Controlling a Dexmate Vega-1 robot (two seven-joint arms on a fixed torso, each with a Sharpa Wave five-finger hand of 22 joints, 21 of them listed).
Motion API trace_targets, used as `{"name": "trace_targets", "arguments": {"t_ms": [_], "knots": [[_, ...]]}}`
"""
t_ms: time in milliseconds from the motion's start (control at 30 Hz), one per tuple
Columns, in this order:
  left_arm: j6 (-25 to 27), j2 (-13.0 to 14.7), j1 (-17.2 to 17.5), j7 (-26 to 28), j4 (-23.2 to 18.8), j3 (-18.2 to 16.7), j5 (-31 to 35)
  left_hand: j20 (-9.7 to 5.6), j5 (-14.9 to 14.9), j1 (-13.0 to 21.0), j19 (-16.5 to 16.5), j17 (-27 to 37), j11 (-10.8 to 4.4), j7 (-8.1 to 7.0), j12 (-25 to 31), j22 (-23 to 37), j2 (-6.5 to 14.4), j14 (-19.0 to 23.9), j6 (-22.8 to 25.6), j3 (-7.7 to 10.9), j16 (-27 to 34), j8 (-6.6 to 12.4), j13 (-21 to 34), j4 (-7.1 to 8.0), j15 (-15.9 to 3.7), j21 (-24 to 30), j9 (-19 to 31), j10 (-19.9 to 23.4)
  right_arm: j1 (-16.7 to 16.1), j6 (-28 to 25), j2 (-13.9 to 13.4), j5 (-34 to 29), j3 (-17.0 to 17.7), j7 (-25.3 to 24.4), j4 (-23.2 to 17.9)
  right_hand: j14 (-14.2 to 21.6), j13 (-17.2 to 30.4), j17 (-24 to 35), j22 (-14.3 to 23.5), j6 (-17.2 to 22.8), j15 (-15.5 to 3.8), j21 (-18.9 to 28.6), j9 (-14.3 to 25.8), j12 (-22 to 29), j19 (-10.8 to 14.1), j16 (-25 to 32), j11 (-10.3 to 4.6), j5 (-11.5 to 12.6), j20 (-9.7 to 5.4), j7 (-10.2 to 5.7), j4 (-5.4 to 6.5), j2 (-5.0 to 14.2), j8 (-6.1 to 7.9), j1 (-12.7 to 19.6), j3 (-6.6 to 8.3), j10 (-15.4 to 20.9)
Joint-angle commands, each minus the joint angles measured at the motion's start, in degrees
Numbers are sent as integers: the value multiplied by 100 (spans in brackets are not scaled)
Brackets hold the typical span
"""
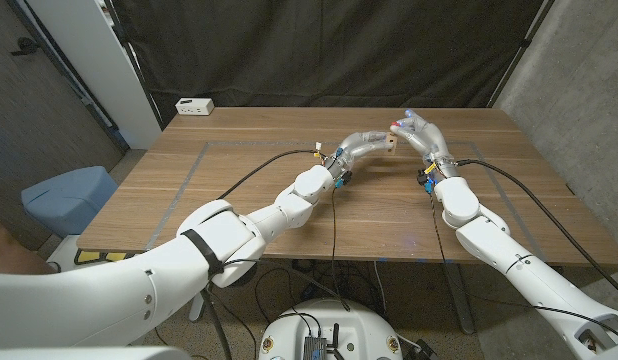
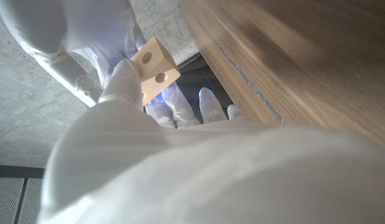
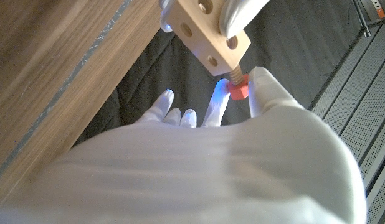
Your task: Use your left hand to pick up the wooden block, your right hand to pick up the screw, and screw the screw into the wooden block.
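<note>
Head view: the two arms rise from the bottom corners and meet above the far middle of the table (image 1: 239, 215), just right of frame centre. The left hand (image 1: 364, 143) comes in from the left and grips the block (image 1: 392, 141) at its tip. The right hand (image 1: 419, 132) sits just right of the block, touching it. Farther back, a white power strip (image 1: 194, 106) lies at the table's far left corner, in the upper left of the frame.

In the right wrist view the right hand (image 3: 242, 130) pinches the red head of the screw (image 3: 237, 87) between thumb and a finger, upper centre; its shank enters a hole in the block (image 3: 208, 37) above it, which has several round holes.

In the left wrist view the left hand (image 2: 124, 87) clamps the block (image 2: 155, 65) at upper left.
</note>
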Motion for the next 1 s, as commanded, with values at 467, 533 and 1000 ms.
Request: {"name": "trace_targets", "arguments": {"t_ms": [467, 533, 1000], "knots": [[73, -70, -95, -62, 161, 17, -46, 10, 41, 3, 11, 4, -1, 45, 21, 6, 73, 44, 306, -1, -9, 44, 27, 30, -560, 39, 16, 68, -19, 16, -9, 37, 4, 15, 35, -17, 24, 14, 19, -21, -35, 12, -23, -3, -29, 33, -15, 40, -160, 3, -2, 27, 42, -3, -35, -30], [57, -63, -88, -53, 149, 23, -38, 15, 42, 8, 10, 4, -1, 46, 22, 6, 76, 44, 305, 1, -9, 44, 28, 28, -560, 39, 16, 73, -21, 23, -2, 46, 7, 13, 42, -16, 24, 15, 18, -12, -34, 13, -26, -4, -28, 34, -18, 40, -163, 12, 0, 31, 47, -5, -37, -34], [3, 31, 23, 8, -78, 30, 9, 12, 41, 8, 13, 4, -2, 59, 16, 6, 72, 53, 309, -3, -8, 44, 32, 27, -568, 40, 17, 74, -16, 101, 2, 42, 1, 36, 94, -19, 24, 12, 19, 22, -39, 13, -53, -3, -32, 32, -26, 44, -162, 10, -5, 31, 66, -1, -48, -35]]}}
